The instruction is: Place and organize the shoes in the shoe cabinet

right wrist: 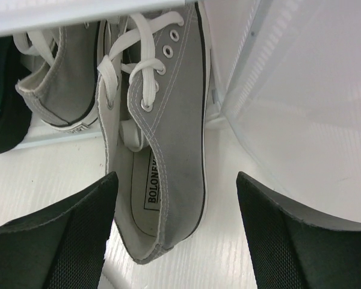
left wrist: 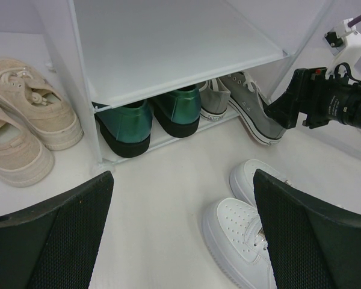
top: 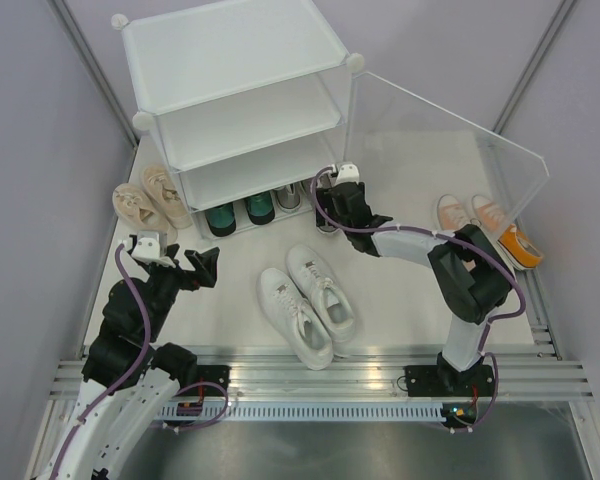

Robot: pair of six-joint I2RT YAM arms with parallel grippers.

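The white shoe cabinet [top: 230,90] stands at the back. In its bottom tier sit two dark green shoes [left wrist: 126,123] and one grey shoe [left wrist: 213,102]. The second grey shoe [right wrist: 168,120] lies tilted, toe in the tier and heel sticking out. My right gripper [right wrist: 175,177] is open, with its fingers on either side of that heel and not gripping it; it shows in the top view [top: 330,210]. My left gripper [top: 205,268] is open and empty, hovering over the floor left of the white shoes [top: 310,300].
The beige pair [top: 150,195] lies left of the cabinet. The orange pair [top: 490,225] lies at the right, behind the open clear door panel [top: 450,130]. The two upper shelves [top: 250,120] hold nothing. Grey walls close both sides.
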